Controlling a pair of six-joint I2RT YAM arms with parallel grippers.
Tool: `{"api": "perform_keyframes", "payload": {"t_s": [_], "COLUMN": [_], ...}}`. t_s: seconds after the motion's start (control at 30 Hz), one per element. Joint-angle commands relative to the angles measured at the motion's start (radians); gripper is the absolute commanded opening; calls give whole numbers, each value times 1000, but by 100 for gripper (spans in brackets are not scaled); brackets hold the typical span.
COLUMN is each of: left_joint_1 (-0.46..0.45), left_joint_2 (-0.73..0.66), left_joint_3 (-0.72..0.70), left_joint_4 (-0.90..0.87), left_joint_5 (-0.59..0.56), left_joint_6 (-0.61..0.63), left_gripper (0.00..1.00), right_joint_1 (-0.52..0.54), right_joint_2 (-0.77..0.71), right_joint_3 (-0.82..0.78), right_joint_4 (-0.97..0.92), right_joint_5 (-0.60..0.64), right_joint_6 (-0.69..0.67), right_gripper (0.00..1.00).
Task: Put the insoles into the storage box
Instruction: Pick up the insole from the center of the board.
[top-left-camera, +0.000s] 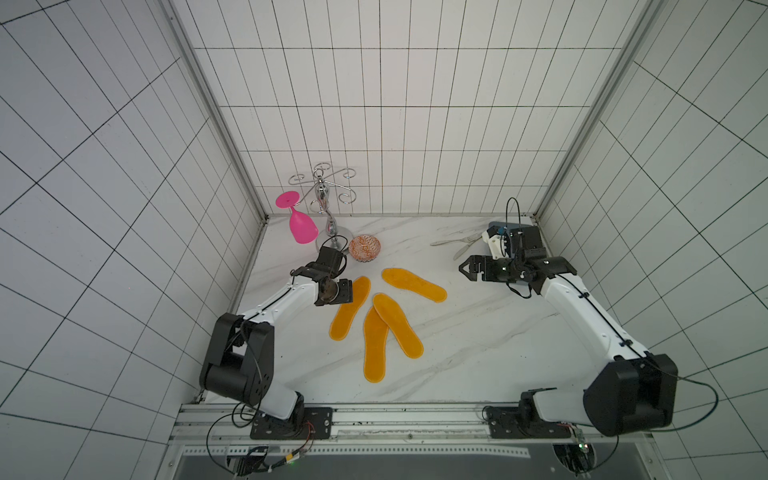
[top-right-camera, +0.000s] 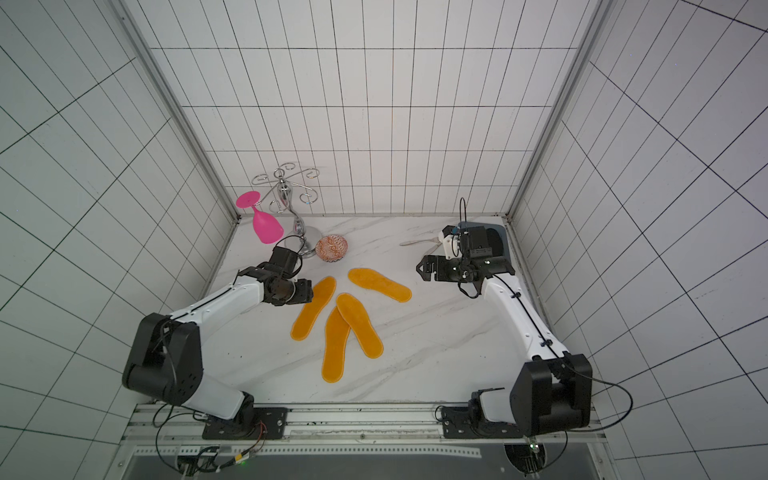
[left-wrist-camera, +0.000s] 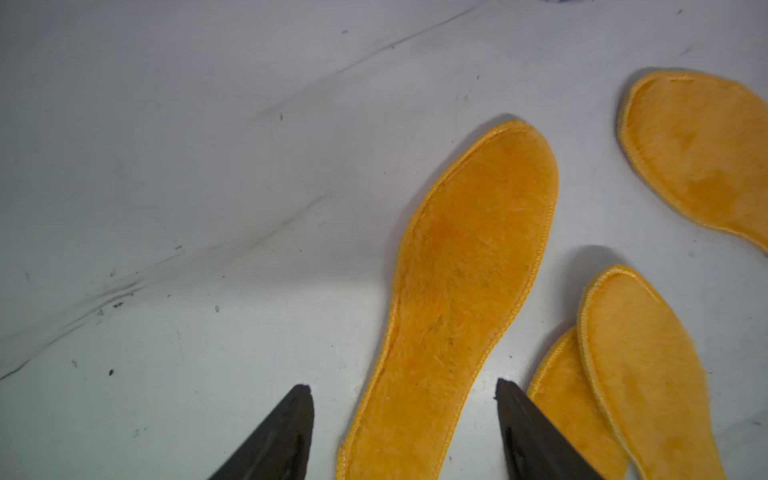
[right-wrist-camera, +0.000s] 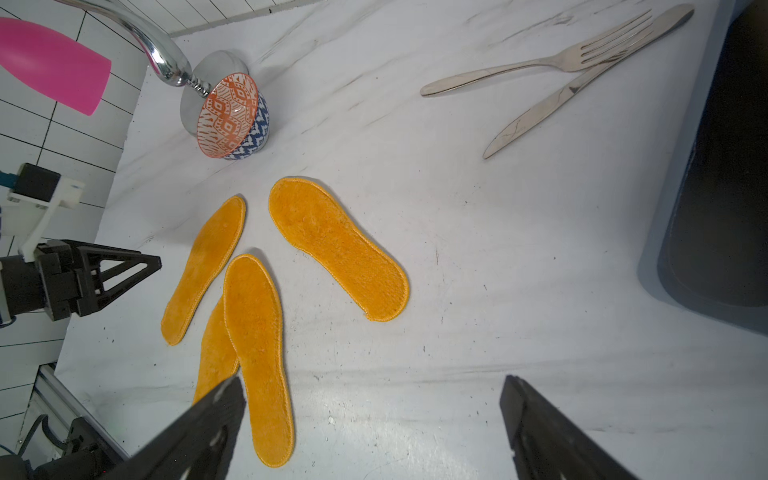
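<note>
1. The left pincer (left-wrist-camera: 403, 385) stood released, its jaws apart on either side of the narrow waist of one orange insole (left-wrist-camera: 469, 270), with nothing gripped yet.
2. That insole lay flat on the table (left-wrist-camera: 166, 208), thin and fuzzy. I judged the jaws would have to go right down to the surface and squeeze the waist into a ridge, since a shallow pinch would likely slip off the pile.
3. Just beside one jaw lay the end of the lower insole (left-wrist-camera: 569, 399), with the upper insole (left-wrist-camera: 640, 374) overlapping it. A squeeze that strayed that way could catch the pair, so the pincer wanted to stay centred on its own insole.
4. The fourth insole (top-left-camera: 413, 284) lay apart from the others, nearer the back, and out of the way of this grasp.
5. The storage box (right-wrist-camera: 665, 257) sat at the back right corner of the table, well apart from the left pincer. No orange insole was in it. Its inside looked dark, and I could not tell what it held.
6. The right pincer (right-wrist-camera: 372, 380) hung released and empty near the box, with that arm partly over it.
7. I judged the carry would need a good lift so the limp ends cleared the rim, a path clear of the fork (right-wrist-camera: 498, 74) and knife (right-wrist-camera: 582, 85), and the right arm moved off the box.
</note>
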Motion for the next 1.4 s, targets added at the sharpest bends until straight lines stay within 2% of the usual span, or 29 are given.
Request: {"api": "perform_keyframes", "payload": {"t_s": [0.0,0.37,0.47,0.53,0.7,0.83,0.97,1.13,1.37], "left_joint_1": [1,-1,-16,-15,-25,-30,-43,-44,-39], "left_joint_2": [56,184,222,237,297,326,331,287,141], "left_joint_3": [23,62,76,75,125,137,129,119,145], "left_joint_4": [29,29,-9,-17,-74,-101,-115,-108,-77], "left_joint_5": [-22,17,-3,17,45,67,60,57,73], "left_joint_6": [25,47,50,43,46,47,48,39,-37], "left_gripper": [69,52,51,45,41,24,0,0,0], "right_joint_1": [12,32,38,41,49,53,55,56,56], "right_joint_2": [-8,-15,-9,-6,2,2,-3,3,4], "right_joint_3": [-24,-49,-49,-49,-53,-59,-67,-68,-56], "right_joint_4": [-15,0,5,6,9,17,29,43,88], "right_joint_5": [14,-12,-20,-18,-20,-18,-15,-23,-70], "right_joint_6": [-9,17,25,26,32,38,50,65,123], "right_gripper": [99,99,99,99,99,99,99,99,99]}}
